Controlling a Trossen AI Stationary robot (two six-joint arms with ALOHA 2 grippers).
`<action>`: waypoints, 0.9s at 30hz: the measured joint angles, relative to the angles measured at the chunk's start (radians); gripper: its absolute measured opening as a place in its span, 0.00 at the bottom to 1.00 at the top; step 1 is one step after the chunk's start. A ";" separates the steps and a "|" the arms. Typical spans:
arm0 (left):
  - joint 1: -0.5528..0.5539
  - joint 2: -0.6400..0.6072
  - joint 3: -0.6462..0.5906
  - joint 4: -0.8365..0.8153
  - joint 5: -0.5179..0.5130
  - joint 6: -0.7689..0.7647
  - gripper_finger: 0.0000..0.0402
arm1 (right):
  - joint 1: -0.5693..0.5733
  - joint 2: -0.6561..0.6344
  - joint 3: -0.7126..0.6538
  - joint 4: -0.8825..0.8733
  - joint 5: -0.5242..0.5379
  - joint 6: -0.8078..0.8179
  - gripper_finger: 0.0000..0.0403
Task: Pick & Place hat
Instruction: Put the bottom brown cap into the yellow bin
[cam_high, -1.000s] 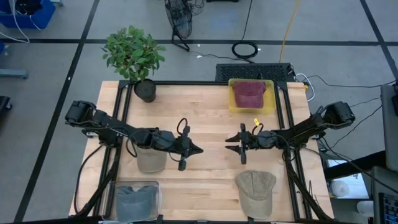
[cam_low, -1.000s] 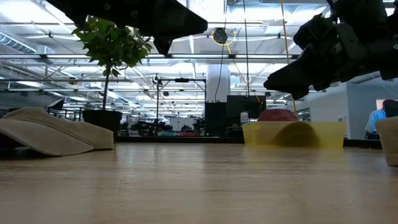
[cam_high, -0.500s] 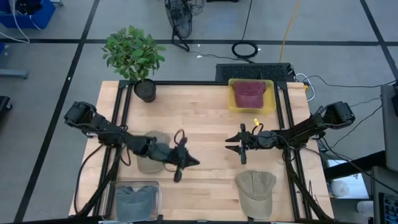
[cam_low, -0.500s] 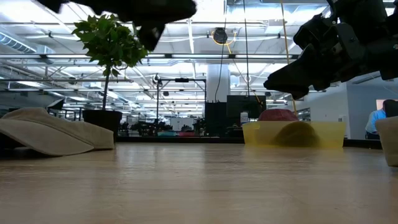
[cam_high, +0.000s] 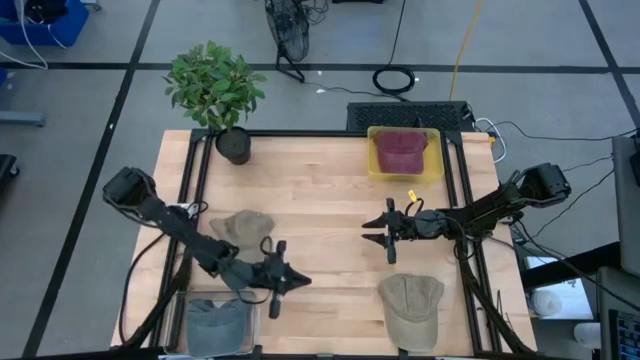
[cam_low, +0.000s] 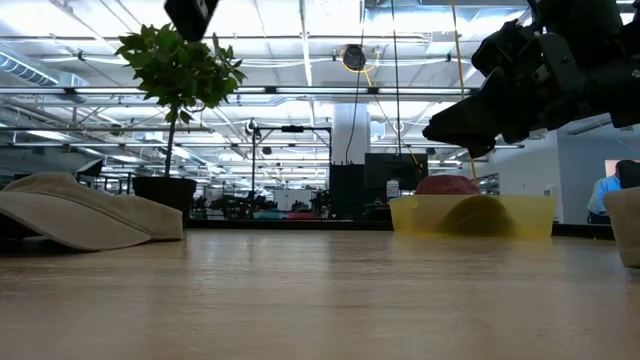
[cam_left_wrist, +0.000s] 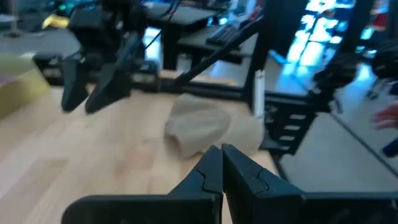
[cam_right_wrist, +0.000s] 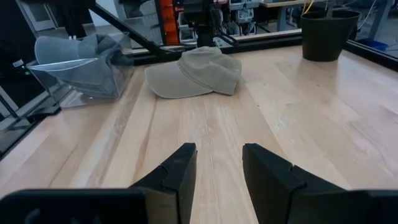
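No hat is held: the left gripper, closed and empty, sits lower left; the right gripper, half-open, waits centre-right. A grasp on the tan hat is likely called for next.

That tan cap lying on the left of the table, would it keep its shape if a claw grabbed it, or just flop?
The tan cap would probably flop: its crown already sags flat on the wooden table. It looks like thin cloth, so likely light. The brim appears stiffer and may hold its curve. If pushed, it would probably slide, not roll.
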 joint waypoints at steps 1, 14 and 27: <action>-0.002 -0.019 0.000 -0.009 0.014 0.008 0.02 | 0.000 0.000 0.000 0.002 0.000 0.000 0.30; 0.071 -0.053 0.000 -0.002 0.031 0.163 0.02 | 0.000 0.000 0.000 0.109 0.000 0.041 0.30; 0.394 -0.053 0.000 0.035 0.515 0.216 0.02 | -0.013 -0.071 0.064 0.003 -0.265 0.212 0.30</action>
